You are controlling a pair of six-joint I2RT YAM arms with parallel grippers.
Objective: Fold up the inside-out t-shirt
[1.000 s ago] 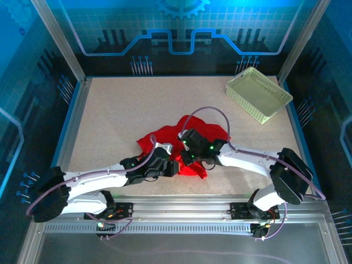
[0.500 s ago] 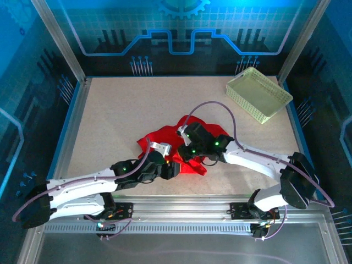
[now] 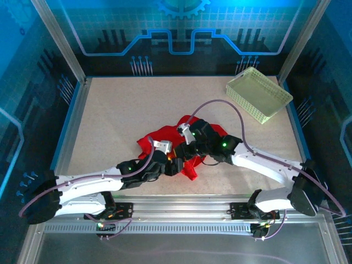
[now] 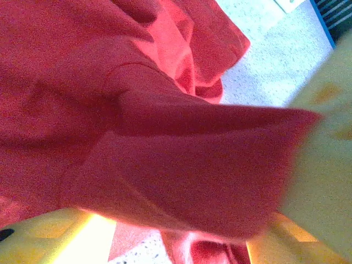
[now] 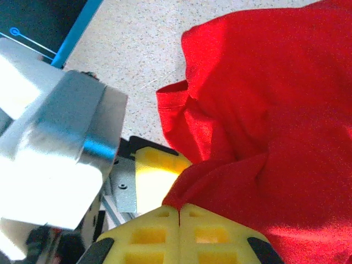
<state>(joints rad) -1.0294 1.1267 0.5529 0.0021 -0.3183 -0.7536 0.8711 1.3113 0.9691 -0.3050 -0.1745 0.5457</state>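
Observation:
The inside-out t-shirt (image 3: 165, 136) is a bright red bunched heap on the table's near middle. My right gripper (image 3: 190, 149) sits over its near edge. In the right wrist view this gripper (image 5: 180, 208) has its yellow fingers pressed together on a fold of the t-shirt (image 5: 264, 110). My left gripper (image 3: 175, 165) is right beside it at the heap's near side. In the left wrist view its gripper (image 4: 181, 220) stands open, with yellow fingers (image 4: 44, 236) far apart. A flap of the t-shirt (image 4: 165, 143) hangs between them.
A pale yellow-green lattice basket (image 3: 258, 93) stands at the far right corner. The left arm's metal wrist bracket (image 5: 60, 148) and one of its yellow fingers (image 5: 157, 176) crowd close to my right gripper. Bare speckled tabletop (image 3: 121, 110) lies left and behind the heap.
My left gripper has opened and risen a little. The right gripper has stayed shut on the cloth while its arm stretched higher and farther right.

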